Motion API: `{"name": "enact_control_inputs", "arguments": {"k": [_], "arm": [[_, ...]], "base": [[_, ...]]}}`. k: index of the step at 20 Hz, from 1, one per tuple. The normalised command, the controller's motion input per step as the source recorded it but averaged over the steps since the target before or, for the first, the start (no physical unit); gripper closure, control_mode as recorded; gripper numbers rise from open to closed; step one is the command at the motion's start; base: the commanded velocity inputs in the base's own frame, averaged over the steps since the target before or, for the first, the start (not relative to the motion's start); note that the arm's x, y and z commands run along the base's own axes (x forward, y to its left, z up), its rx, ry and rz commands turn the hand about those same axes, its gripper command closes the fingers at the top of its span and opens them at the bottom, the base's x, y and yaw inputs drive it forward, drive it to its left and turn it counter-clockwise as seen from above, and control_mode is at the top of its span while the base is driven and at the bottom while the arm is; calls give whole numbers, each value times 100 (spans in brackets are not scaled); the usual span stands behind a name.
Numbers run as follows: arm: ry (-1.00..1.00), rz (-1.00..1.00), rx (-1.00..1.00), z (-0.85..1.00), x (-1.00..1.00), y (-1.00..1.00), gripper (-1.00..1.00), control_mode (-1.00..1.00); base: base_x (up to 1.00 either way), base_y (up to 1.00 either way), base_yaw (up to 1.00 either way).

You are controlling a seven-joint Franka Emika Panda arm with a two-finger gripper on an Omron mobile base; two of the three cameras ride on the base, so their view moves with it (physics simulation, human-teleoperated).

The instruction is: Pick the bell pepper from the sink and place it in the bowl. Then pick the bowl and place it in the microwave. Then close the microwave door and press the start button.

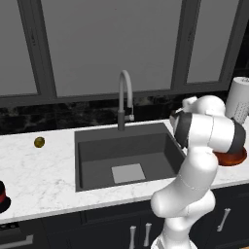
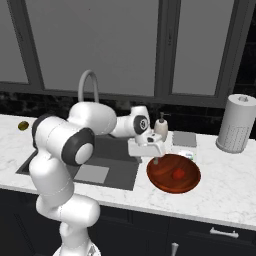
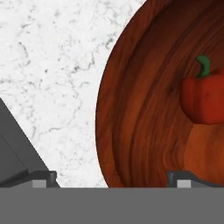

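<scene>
While the red bell pepper (image 2: 178, 174) lies inside the wide reddish-brown bowl (image 2: 162, 179), resting on the bowl's floor with its small green stem showing in my hand view, my gripper (image 2: 154, 159) hangs just above the bowl's left rim with its fingers spread wide and holding nothing. One fingertip (image 3: 43, 178) sits over the white marble beside the bowl, the other over the bowl's inner wall, so the rim passes between them.

The bowl stands on the marble counter (image 2: 230, 190), just to the right of the dark grey sink (image 1: 97, 155). A pale rectangle lies on the sink floor, and a curved grey faucet (image 1: 124, 97) rises at the sink's far edge.

Beyond the bowl, near the dark backsplash, a small soap dispenser (image 2: 161, 127) stands next to a flat grey block (image 2: 184, 138). Farther right, well apart from the bowl, a tall roll of paper towels (image 2: 236, 122) stands upright.

Far to the left of the sink, an olive-green ball (image 1: 39, 142) rests alone on the counter. Large frosted windows (image 1: 109, 44) fill the wall behind everything.
</scene>
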Motion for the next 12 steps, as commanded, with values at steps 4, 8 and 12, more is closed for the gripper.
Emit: {"name": "enact_control_inputs", "arguments": {"k": [4, 8, 12], "arm": [[0, 1, 0, -20, 2, -24, -100, -100], [0, 0, 0, -20, 0, -24, -100, -100], [0, 0, 0, -27, 0, -2, -100, -100]], "base": [[0, 0, 0], [0, 0, 0], [0, 0, 0]]}}
